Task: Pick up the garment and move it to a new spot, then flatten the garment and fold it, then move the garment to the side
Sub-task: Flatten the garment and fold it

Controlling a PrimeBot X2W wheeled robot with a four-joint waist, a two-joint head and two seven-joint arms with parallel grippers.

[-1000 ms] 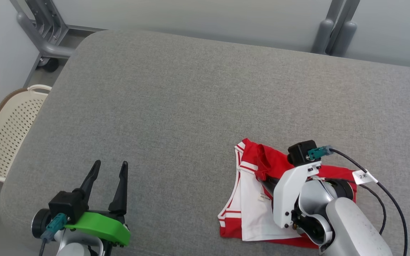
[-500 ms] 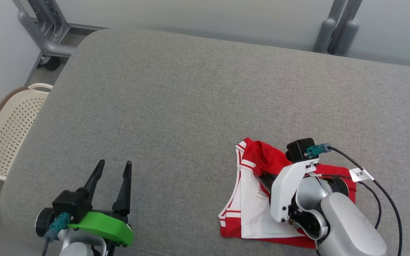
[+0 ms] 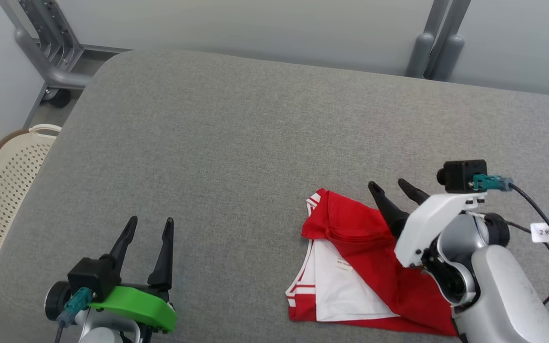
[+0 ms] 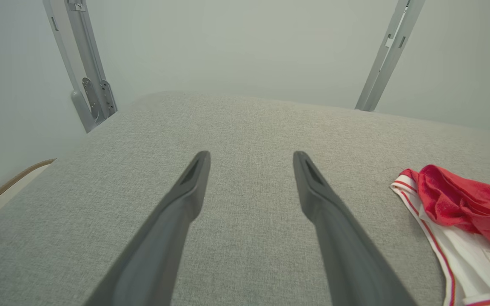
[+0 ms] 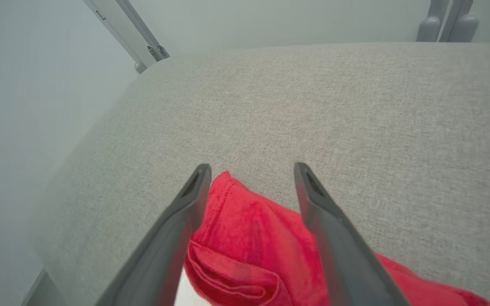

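The garment point(image 3: 350, 267), red and white with striped trim, lies folded on the grey padded table point(image 3: 236, 143) at the near right. Its red edge shows in the left wrist view point(image 4: 466, 204) and between the fingers in the right wrist view point(image 5: 249, 238). My right gripper point(image 3: 393, 188) hovers open just above the garment's far right edge, holding nothing. At the near left my left gripper point(image 3: 148, 224) stands open over bare fabric, well apart from the garment.
A cream perforated basket point(image 3: 3, 186) sits on the floor beyond the table's left edge. Grey metal frame legs point(image 3: 41, 52) stand behind the table at left and at the far right point(image 3: 434, 43). A black cable point(image 3: 541, 224) trails from my right wrist.
My right gripper has opened, let go of the garment and lifted back to the right. The red layer now lies folded over the white. The head camera shifted a little.
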